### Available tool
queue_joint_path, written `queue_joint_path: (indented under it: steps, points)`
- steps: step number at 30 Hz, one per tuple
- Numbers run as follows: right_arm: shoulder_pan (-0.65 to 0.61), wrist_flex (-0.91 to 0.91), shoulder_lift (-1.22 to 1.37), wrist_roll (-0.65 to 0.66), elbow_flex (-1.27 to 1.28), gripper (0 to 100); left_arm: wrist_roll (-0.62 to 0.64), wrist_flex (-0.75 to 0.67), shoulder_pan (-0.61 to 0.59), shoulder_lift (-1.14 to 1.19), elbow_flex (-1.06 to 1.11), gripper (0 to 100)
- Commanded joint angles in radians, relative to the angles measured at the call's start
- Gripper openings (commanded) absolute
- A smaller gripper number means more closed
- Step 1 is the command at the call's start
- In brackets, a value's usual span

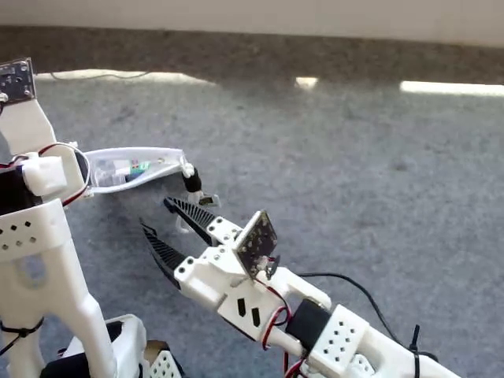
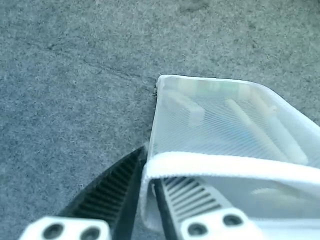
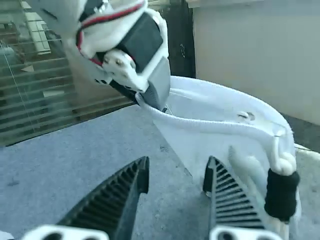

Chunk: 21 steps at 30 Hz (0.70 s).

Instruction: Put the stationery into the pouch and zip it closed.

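The left gripper (image 2: pixel 150 170) is clenched on the pouch (image 2: pixel 225 125), with the thick white rim of the bag pinched between its two black ribbed fingers (image 2: pixel 117 185). In the high view the pouch (image 1: pixel 138 167) sticks out sideways from the left arm, at the left of the grey table (image 1: pixel 354 173), and a shadow lies on the surface under it. It looks lifted clear of the table, though whether any part touches cannot be told. Through the white mesh wall the left wrist view shows the stationery (image 2: pixel 250 130) inside: several pale, stick-like pieces lying lengthwise and a shorter block near the far corner. From above, the contents (image 1: pixel 126 169) include a small green patch. The black zip pull (image 1: pixel 191 183) hangs at the end of the pouch farthest from the left gripper. The right gripper (image 1: pixel 156 216) comes in from the lower right and sits just beside that end, jaws part open with nothing between them. In the right wrist view its fingers (image 3: pixel 125 200) point toward the pouch (image 3: pixel 215 135), whose upper edges seem to gape apart, and the zip pull (image 3: pixel 281 194) dangles close to one fingertip without touching it
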Motion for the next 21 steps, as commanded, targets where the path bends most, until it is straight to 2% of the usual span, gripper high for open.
queue_joint_path:
  steps: [1,9,12,17,21]
  points:
    - [-0.007,0.021,-0.039,-0.012,0.047,17.0,0.000,-0.012,-0.021,0.002,0.005,1]
    - [0.061,0.025,0.012,-0.014,0.101,17.0,0.000,-0.014,-0.021,0.002,0.005,1]
    - [0.087,0.133,0.035,-0.034,0.093,17.3,0.000,-0.014,-0.021,0.002,0.005,1]
    - [0.168,0.260,0.044,-0.103,-0.039,17.3,0.000,-0.012,-0.021,0.002,0.005,1]
    - [0.202,0.234,0.045,-0.112,-0.076,17.3,0.000,-0.012,-0.021,0.002,0.005,1]
